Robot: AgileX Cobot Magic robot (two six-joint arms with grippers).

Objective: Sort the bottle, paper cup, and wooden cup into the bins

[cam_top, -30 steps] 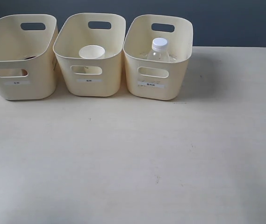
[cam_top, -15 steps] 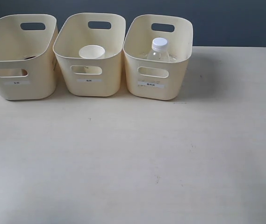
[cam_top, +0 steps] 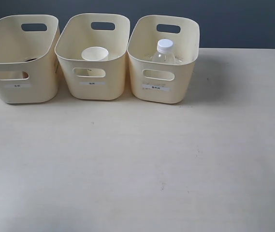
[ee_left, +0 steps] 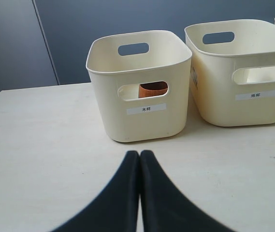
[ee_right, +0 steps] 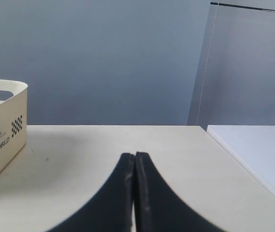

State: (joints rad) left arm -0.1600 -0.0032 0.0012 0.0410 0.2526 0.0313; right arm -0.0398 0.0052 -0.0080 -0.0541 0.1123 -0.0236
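**Operator:** Both sets of fingers are pressed together with nothing between them: the left gripper [ee_left: 139,153] sits high over the table [cam_top: 137,164] facing the bins [cam_top: 161,60], the right gripper [ee_right: 134,155] points past the end bin toward the wall.

**Colleague:** So how far along are we?

**Operator:** Done, by my reading. I see the bottle [cam_top: 165,52] upright in the right bin, the paper cup [cam_top: 94,54] upright in the middle one, and the wooden cup [ee_left: 153,89] in the left one (my left wrist view catches it through the handle cut-out).

**Colleague:** Anything you can't confirm?

**Operator:** From outside, the wooden cup is only a dark sliver behind the bin's rim, so I can't tell whether it stands or lies. Neither arm shows in the exterior view, and the labels are too small for me to read there.
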